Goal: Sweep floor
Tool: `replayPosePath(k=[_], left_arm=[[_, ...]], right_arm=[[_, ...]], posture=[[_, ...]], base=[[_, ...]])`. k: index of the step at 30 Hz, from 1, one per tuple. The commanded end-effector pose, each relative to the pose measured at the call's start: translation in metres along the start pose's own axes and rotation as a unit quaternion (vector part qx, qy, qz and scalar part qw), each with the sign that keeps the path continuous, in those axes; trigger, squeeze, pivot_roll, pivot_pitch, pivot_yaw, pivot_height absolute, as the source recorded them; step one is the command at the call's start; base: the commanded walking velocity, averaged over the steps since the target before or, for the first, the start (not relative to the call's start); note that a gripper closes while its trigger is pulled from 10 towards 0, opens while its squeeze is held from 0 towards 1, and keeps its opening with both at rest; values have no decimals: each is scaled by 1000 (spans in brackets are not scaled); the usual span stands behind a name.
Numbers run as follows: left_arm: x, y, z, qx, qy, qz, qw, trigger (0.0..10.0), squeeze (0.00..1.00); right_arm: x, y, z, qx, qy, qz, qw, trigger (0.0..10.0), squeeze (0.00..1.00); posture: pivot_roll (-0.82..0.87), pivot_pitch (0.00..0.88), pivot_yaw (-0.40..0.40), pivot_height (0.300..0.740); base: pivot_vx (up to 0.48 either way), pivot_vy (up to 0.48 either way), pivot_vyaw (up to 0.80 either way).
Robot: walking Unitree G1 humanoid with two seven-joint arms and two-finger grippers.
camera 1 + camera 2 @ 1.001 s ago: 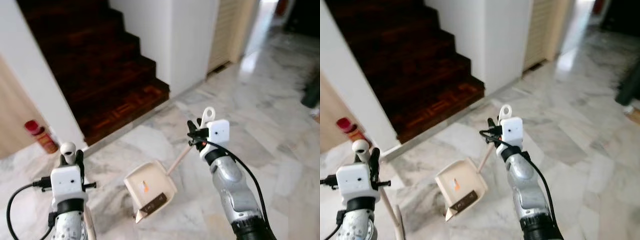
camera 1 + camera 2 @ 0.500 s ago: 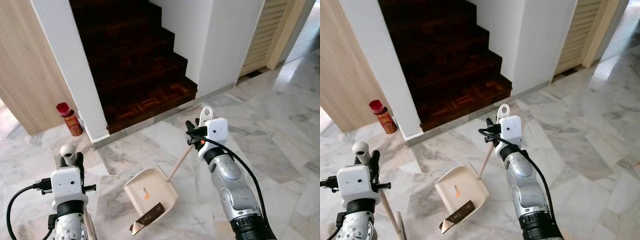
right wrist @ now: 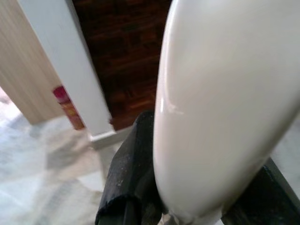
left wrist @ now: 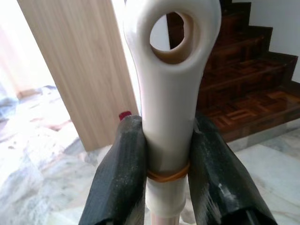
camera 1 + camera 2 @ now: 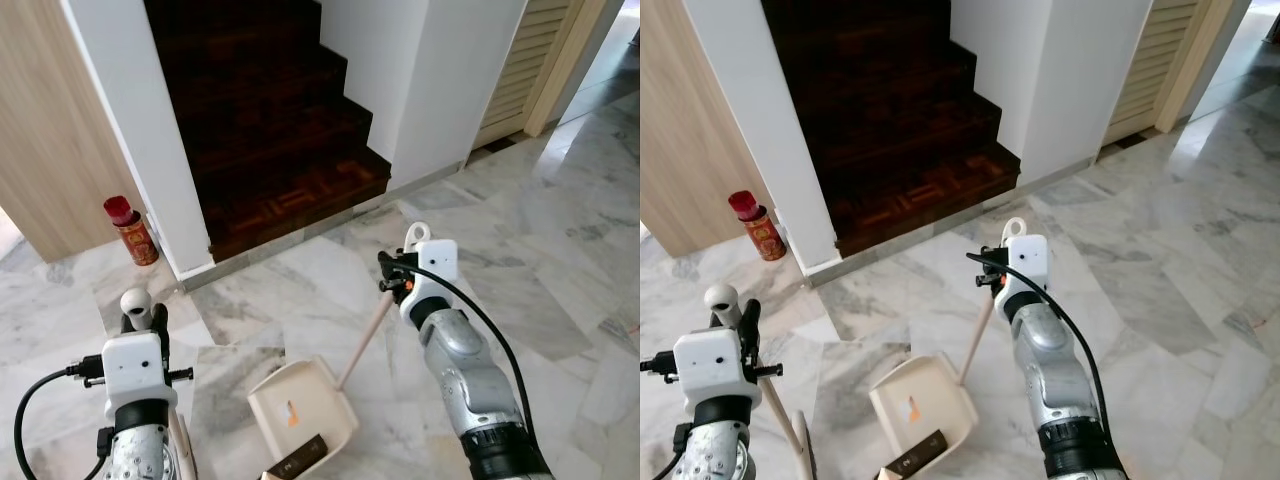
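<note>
The left gripper (image 4: 166,173) clamps the stiff, light cream broom handle (image 4: 171,93), the right gripper (image 5: 392,272) likewise grips the cream plastic long-handled dustpan (image 5: 305,420) resting on the marble floor (image 5: 560,240).

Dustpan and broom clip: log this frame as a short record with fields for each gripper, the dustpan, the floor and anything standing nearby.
left gripper: shut on the broom handle, just below its hanging hole
right gripper: shut on the dustpan handle near its top end
dustpan: cream, low in front of the robot, a dark piece and a small orange bit inside
floor: grey-veined marble tiles
nearby: red can by the white wall at the foot of dark wooden stairs
</note>
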State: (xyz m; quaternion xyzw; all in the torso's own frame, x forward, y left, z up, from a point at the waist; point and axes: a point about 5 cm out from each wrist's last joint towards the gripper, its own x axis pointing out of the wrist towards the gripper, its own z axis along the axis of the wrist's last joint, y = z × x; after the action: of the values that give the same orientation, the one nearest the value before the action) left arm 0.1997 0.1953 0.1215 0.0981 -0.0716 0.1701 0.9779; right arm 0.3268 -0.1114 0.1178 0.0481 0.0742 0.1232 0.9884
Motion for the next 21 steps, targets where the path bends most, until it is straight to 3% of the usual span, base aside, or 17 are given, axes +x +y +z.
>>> replayPosePath(k=[1,5,10,21], left_arm=[[2,0,11,1,-24,2,1000,10000,0],[1,1,11,1,-24,4,1000,10000,0],[2,1,11,2,-25,4,1000,10000,0],[2,1,13,2,-27,6,1000,10000,0]], right_arm=[[1,-1,4,45,8,-2,999,10000,0],[4,-2,-2,117,38,-11,992,10000,0],[5,-3,-6,159,59,-12,985,10000,0],[4,2,-7,154,78,5,985,10000,0]], posture=[[-124,63,18,740],[-123,63,16,740],[-120,61,17,740],[-121,61,16,740]], base=[[0,349,0],[0,348,0],[0,346,0],[0,347,0]])
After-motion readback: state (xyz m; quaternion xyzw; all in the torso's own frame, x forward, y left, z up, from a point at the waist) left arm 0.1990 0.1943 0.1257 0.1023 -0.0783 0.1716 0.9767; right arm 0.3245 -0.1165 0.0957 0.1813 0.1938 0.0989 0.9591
